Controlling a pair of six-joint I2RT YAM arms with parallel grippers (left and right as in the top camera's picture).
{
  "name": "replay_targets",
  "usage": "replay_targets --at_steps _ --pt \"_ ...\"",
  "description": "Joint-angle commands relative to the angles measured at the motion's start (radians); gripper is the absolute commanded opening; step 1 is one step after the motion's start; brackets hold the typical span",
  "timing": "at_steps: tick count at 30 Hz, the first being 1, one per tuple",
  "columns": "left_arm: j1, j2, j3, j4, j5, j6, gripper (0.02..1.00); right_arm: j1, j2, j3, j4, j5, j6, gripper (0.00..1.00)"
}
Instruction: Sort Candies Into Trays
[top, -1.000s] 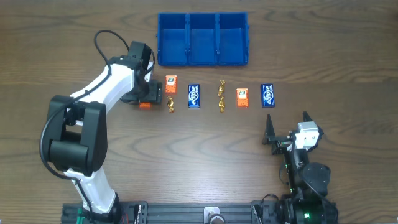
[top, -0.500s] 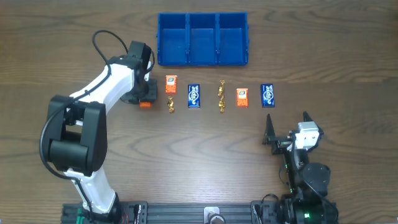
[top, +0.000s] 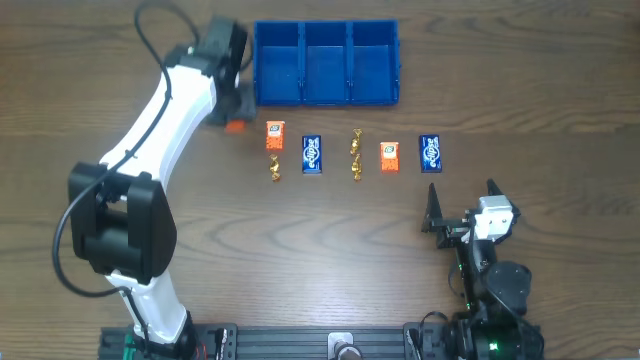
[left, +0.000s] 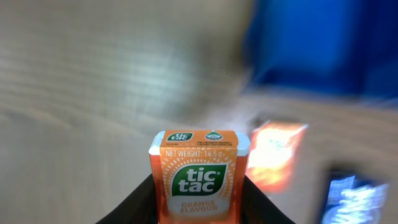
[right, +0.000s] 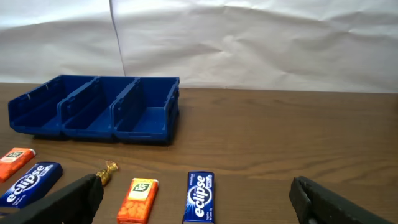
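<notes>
Orange mint box sits clamped in the left jaws; carry it level over one compartment of the blue tray before releasing. Right jaws gape empty

Blue three-bin tray at top centre. Beneath it a row of orange boxes, blue packs and gold-wrapped sweets. Another orange box is gripped upright, upper left.

Blue tray, orange boxes, blue packs and gold candies sit on brown wood-grain table.
</notes>
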Motion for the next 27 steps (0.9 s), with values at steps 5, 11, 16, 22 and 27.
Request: replay_targets --at_steps 5,11,16,22,27 --pt "-0.07 0.17 0.518 -0.059 -0.081 -0.032 0.126 0.003 -0.004 0.0 -0.01 0.002 -0.014 0.998" --pt "-0.097 0.367 0.703 -0.1 -0.08 -0.033 0.123 0.003 -0.004 0.0 -0.01 0.002 -0.014 0.998" --pt "-0.105 0.431 0.705 -0.093 -0.077 -0.04 0.128 0.003 -0.004 0.0 -0.01 0.002 -0.014 0.998" --pt "-0.105 0.448 0.704 -0.092 -0.077 -0.039 0.148 0.003 -0.004 0.0 -0.01 0.002 -0.014 0.998" --pt "-0.101 0.448 0.702 -0.093 -0.077 -0.039 0.165 0.003 -0.004 0.0 -0.01 0.002 -0.014 0.998"
